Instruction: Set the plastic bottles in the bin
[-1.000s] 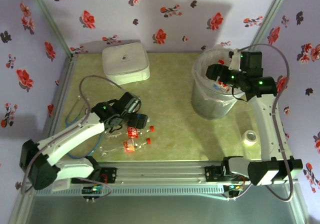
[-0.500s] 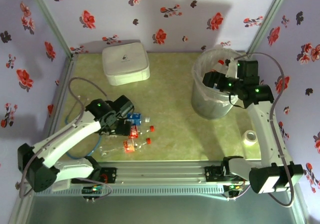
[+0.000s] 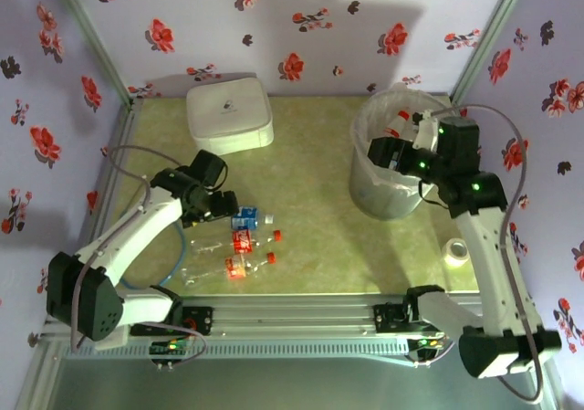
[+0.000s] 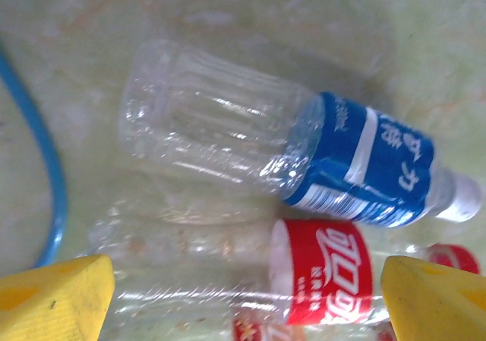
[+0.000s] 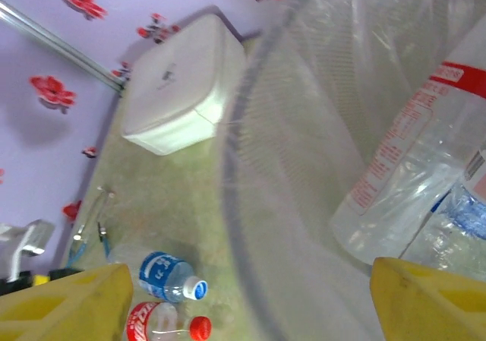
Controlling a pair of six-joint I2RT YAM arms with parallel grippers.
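Left pincer point(image 3: 226, 206) back from bottles point(image 3: 243, 241)

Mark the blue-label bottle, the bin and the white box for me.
Blue-label bottle point(image 4: 364, 162), left wrist view, on its blue label.
Bin point(image 3: 374, 191), top external view, on its outer wall.
White box point(image 3: 228, 113), top external view, middle of its lid.

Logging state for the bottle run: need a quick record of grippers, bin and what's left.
left gripper: open, above blue-label bottle and red-label bottle
right gripper: open, empty, over the bin
binned: bottle in bin, red label, with at least one more
on table: at least three bottles, lying flat
other: white box, tape roll
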